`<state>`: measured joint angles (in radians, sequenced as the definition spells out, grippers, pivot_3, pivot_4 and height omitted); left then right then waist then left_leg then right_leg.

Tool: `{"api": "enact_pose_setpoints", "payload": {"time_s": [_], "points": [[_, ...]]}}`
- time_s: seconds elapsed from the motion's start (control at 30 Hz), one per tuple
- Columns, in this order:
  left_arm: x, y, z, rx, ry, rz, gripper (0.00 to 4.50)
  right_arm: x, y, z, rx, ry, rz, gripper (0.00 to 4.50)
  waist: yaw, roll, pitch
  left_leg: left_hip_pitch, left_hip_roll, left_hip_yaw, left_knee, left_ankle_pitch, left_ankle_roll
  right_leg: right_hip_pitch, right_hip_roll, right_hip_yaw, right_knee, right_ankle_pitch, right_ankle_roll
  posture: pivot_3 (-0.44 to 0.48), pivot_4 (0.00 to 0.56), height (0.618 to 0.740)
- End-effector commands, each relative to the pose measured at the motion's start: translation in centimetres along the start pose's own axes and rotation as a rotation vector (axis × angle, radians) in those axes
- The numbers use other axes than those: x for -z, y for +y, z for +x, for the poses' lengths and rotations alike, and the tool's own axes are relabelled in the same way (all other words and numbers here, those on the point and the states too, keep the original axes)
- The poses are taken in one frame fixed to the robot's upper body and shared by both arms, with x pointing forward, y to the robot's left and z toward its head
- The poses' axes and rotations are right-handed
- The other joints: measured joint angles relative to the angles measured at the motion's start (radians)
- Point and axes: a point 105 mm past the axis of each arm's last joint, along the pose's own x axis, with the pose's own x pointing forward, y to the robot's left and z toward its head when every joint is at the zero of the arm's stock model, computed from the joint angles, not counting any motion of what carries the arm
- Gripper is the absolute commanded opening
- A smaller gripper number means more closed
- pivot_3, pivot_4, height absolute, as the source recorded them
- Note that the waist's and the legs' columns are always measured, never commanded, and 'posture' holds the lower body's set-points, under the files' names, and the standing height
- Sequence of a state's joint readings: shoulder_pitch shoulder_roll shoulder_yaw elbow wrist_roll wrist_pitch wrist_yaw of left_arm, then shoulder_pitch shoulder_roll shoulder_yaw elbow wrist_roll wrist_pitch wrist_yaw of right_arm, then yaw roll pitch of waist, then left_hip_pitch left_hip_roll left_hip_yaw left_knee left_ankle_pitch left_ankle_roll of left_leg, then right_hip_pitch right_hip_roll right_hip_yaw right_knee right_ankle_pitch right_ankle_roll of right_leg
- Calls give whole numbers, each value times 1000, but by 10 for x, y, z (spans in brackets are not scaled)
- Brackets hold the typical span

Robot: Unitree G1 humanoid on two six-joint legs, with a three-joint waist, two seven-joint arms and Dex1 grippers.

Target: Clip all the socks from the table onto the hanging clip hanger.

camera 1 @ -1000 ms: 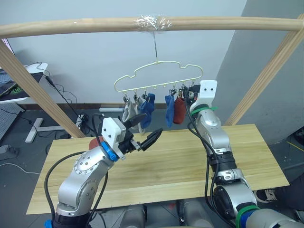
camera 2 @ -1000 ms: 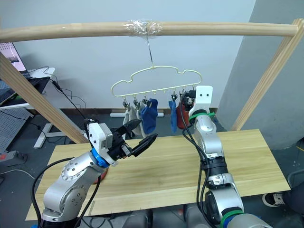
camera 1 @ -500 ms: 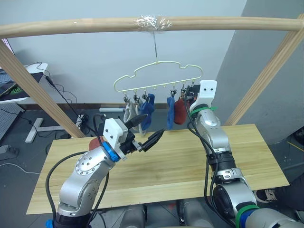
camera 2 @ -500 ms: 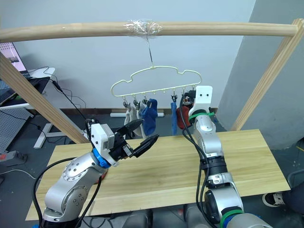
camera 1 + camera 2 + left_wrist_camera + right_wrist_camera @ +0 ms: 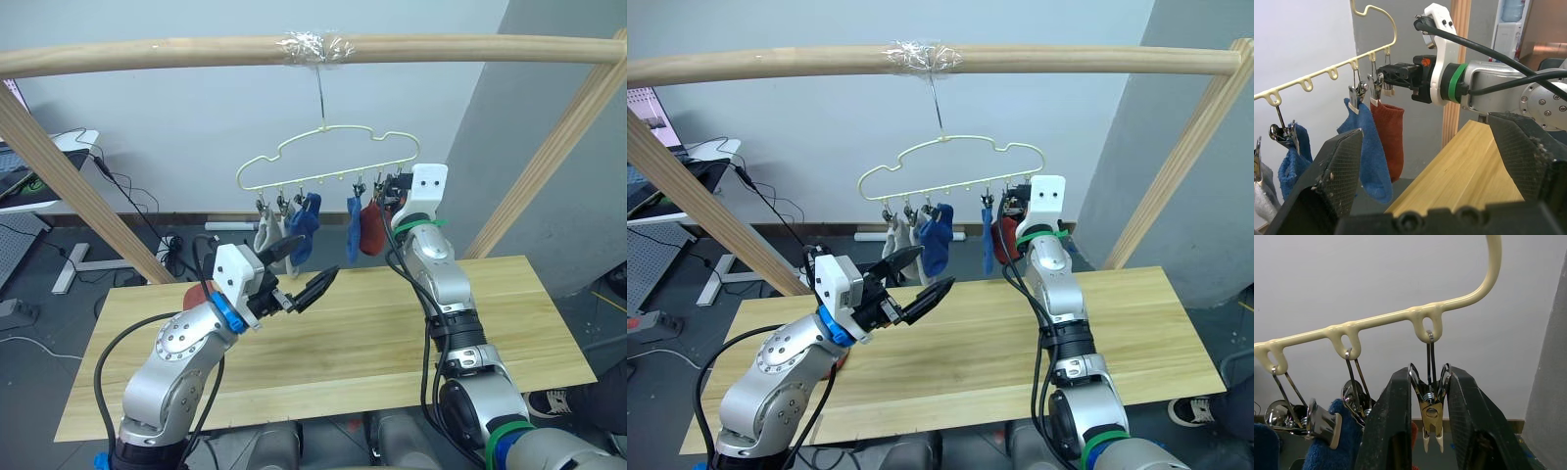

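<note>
Since a second ago, little has moved: the blue sock nearest the right arm has swung slightly on its clip, and both arms hold their places. Nearest, the left gripper (image 5: 297, 279) hovers over the table (image 5: 509, 313), fingers spread apart and empty. At about 9 o'clock from it, a rust-red sock (image 5: 196, 294) peeks out on the table behind the left arm, seemingly the last one left. Farther back, the clip hanger (image 5: 328, 162) carries five socks: two light grey (image 5: 263, 233), two blue (image 5: 304, 223), one rust-red (image 5: 369, 230). At the hanger's 3 o'clock end, the right gripper (image 5: 1431, 431) is clamped on the empty end clip (image 5: 1431, 417), likely readying it for that sixth sock.
</note>
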<state>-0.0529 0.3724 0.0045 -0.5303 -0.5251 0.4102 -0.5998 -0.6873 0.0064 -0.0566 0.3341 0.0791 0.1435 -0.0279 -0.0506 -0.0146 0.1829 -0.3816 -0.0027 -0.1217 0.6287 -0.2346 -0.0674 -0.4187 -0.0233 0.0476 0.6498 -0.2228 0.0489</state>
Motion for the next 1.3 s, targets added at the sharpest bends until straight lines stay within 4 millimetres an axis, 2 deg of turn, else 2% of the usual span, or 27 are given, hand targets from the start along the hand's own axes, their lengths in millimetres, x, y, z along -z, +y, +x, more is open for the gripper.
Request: {"api": "enact_pose_setpoints", "payload": {"time_s": [0.03,0.07,0.23,0.27,0.47,0.57,0.67,0.77,0.93,1.03,1.1,1.3], "points": [[-10,-6,1,24,-30,37,4500,-17,1,4,0,-61,-9,920,0,0,0,0,0,0,0,0,0,0,0,0,0,0,0,37,132,740],[-10,-6,2,24,-31,38,4500,-17,1,4,1,-61,-10,920,0,0,0,0,0,0,0,0,0,0,0,0,0,0,0,37,132,740],[-10,-6,2,25,-32,37,4500,-17,0,3,1,-62,-10,72,0,0,0,0,0,0,0,0,0,0,0,0,0,0,0,36,136,740],[-10,-6,2,25,-32,37,4500,-17,0,3,0,-62,-10,11,0,0,0,0,0,0,0,0,0,0,0,0,0,0,0,36,136,740],[-9,-6,2,24,-29,35,4500,-15,-1,3,-3,-53,-22,11,0,0,0,0,0,0,0,0,0,0,0,0,0,0,0,36,133,740],[-1,-2,-1,-8,6,4,4500,-15,-5,2,-10,-38,-34,11,0,0,0,0,0,0,0,0,0,0,0,0,0,0,0,31,134,740],[25,23,-15,-165,119,-9,4500,-14,-12,0,-51,27,-70,11,0,0,0,0,0,0,0,0,0,0,0,0,0,0,0,17,137,740],[57,50,-38,-297,272,6,4500,-15,-16,-4,-130,104,-97,11,-1,0,0,0,0,0,0,0,0,0,0,0,0,0,0,3,143,740],[91,102,-76,-500,428,67,4500,-27,-20,-14,-218,173,-133,11,0,0,0,0,0,-1,0,0,0,0,0,-1,0,-3,-3,-9,145,740],[113,132,-103,-610,540,117,4500,-39,-20,-20,-253,194,-144,11,-2,1,1,0,0,-1,0,0,0,0,0,-1,-1,-2,-2,-47,153,740],[123,147,-118,-678,584,113,4500,-44,-20,-23,-267,204,-145,11,-4,1,1,-1,0,-1,-1,0,0,-1,0,-1,-1,-1,0,-56,154,740],[150,174,-139,-787,662,43,4500,-45,-20,-29,-255,232,-142,11,-6,1,1,-1,1,-1,-1,0,0,-1,0,-2,-2,-1,0,-74,149,740]]}}
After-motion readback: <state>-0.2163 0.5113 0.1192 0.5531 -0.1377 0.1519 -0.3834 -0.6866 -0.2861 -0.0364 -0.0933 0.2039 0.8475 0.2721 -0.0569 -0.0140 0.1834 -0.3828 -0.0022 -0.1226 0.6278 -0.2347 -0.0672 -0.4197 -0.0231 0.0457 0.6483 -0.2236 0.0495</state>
